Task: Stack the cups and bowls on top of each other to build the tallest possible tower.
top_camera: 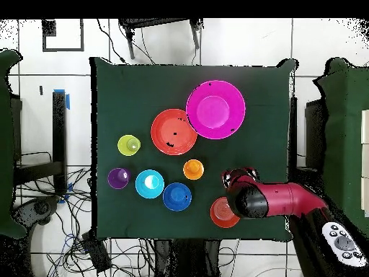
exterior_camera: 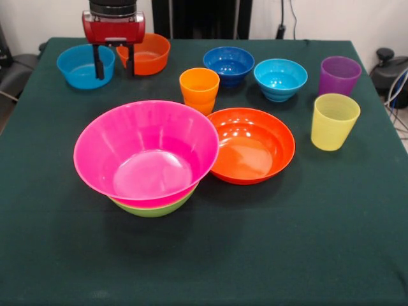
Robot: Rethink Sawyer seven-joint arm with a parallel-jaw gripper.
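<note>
Pink bowl (exterior_camera: pixel 146 151) nested in lime bowl (exterior_camera: pixel 153 207) forms our tower base, well in front of the tool (exterior_camera: pixel 114 62). Tool hangs spread, empty, btwn blue bowl (exterior_camera: pixel 80 65) & small orange bowl (exterior_camera: pixel 149 53). We should centre over one rim before closing.

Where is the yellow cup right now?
In the front view the yellow cup stands at the table's right side, just in front of the purple cup, right of the shallow orange bowl.
</note>
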